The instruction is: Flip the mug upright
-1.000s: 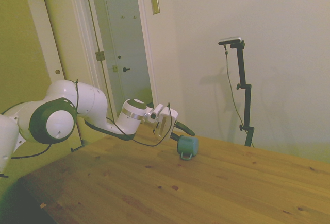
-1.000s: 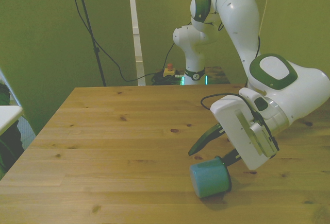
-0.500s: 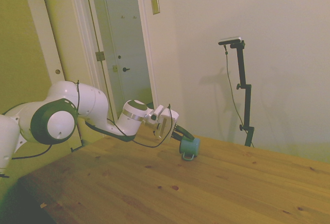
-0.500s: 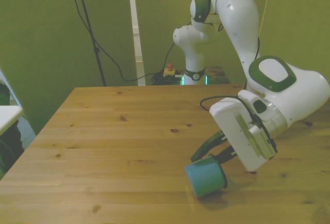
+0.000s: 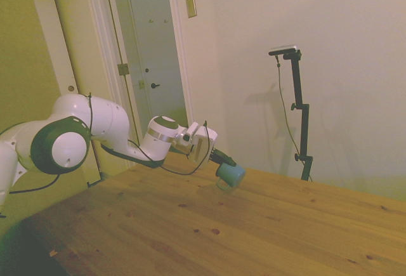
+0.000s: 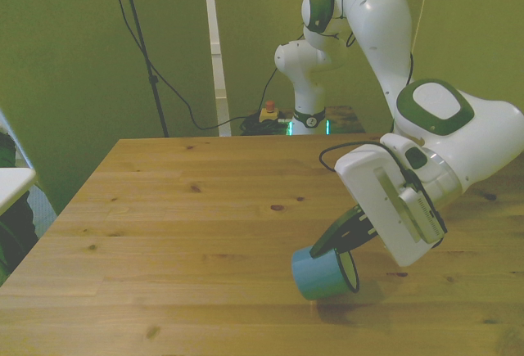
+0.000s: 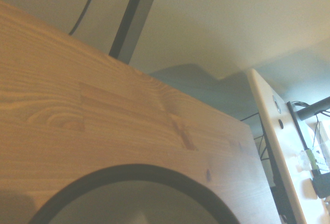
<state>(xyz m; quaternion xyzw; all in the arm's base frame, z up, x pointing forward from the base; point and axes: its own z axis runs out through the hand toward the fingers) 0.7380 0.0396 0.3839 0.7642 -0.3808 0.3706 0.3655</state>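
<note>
Two dark fingers (image 6: 348, 235) of the jaws (image 6: 342, 251) are clamped on the mug (image 6: 322, 274), in the lower right of the front view, gripping it at the rim, one finger seemingly inside the mouth and the other on the outer wall, though we cannot make out the contact itself. We see the mug lying nearly on its side: its long axis runs roughly level, its closed base facing the front view's left and its dark-rimmed mouth toward the front view's right, back at the wrist. In our judgement the coming move turns on that axis, which must swing until the mouth points up.

We cannot tell for certain whether the mug touches the table (image 6: 180, 209) or hangs just above it; in the side view, near the frame's middle, a shadow beneath the mug (image 5: 229, 174) suggests it is slightly lifted. The loop handle is hidden in the front view but shows beneath the mug in the side view. From the wrist view we make out only a dark curved rim (image 7: 134, 175) along the bottom edge, blurred.
</note>
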